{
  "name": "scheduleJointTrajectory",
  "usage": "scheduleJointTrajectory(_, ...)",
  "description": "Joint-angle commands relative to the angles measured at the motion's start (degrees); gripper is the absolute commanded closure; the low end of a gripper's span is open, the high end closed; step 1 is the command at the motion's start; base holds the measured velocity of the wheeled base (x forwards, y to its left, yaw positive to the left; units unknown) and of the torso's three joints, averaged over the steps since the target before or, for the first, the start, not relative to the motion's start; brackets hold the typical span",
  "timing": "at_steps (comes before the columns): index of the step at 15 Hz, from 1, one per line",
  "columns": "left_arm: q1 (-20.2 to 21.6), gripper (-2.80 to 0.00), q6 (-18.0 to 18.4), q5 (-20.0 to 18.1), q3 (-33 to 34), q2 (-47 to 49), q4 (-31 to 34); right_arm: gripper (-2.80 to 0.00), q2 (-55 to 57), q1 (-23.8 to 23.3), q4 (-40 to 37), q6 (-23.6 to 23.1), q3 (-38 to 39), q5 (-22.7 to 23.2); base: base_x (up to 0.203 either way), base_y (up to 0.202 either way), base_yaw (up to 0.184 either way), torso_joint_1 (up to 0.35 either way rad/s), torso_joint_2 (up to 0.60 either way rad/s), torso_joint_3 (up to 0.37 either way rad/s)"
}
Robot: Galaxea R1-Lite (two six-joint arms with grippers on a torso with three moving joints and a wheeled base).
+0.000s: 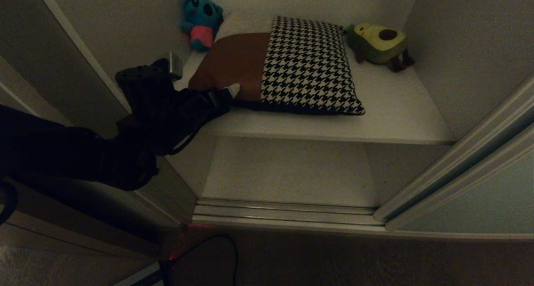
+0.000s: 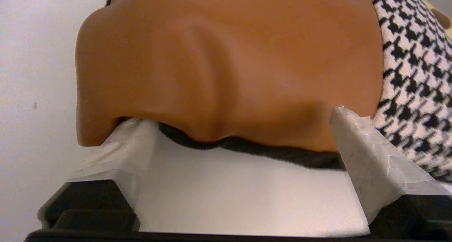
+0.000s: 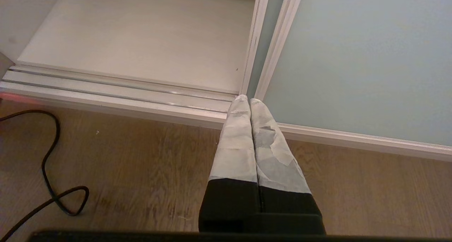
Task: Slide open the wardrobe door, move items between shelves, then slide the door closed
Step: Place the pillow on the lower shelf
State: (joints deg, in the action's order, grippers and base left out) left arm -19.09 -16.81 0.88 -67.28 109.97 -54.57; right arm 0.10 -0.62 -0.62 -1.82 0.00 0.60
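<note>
Left tool [image 2: 229, 129] fingers spread against cushion [image 1: 288, 65]; avocado plush [image 1: 379, 42] beside.

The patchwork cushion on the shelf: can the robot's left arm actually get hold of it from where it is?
Probably yes. The left gripper is already at the cushion, its open fingers straddling the brown corner on the shelf. The sliding door stands aside, so nothing blocks it.

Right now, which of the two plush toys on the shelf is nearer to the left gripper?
The blue plush toy, in the back corner on the left gripper's side. The green avocado toy sits beyond the cushion.
</note>
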Motion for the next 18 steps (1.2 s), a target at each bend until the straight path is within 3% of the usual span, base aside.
scheduleJointTrajectory(1,0.0,0.0,0.0,0.1,-2.5,2.0,-0.4,0.0,0.0,0.0,0.0,0.0,0.2,0.0,0.0,0.0,0.0,0.0,0.0,0.0)
scheduleJointTrajectory(9,-1.0,0.0,-0.1,0.2,-2.2,-2.3,0.5,0.0,0.0,0.0,0.0,0.0,0.2,0.0,0.0,0.0,0.0,0.0,0.0,0.0)
scheduleJointTrajectory(16,-4.2,0.0,1.7,0.4,4.1,-16.9,15.5,0.0,0.0,0.0,0.0,-0.1,0.2,0.0,0.0,0.0,0.0,0.0,0.0,0.0)
scheduleJointTrajectory(18,-4.9,0.0,2.1,0.4,5.2,-21.4,22.3,0.0,0.0,0.0,0.0,-0.1,0.2,0.0,0.0,0.0,0.0,0.0,0.0,0.0)
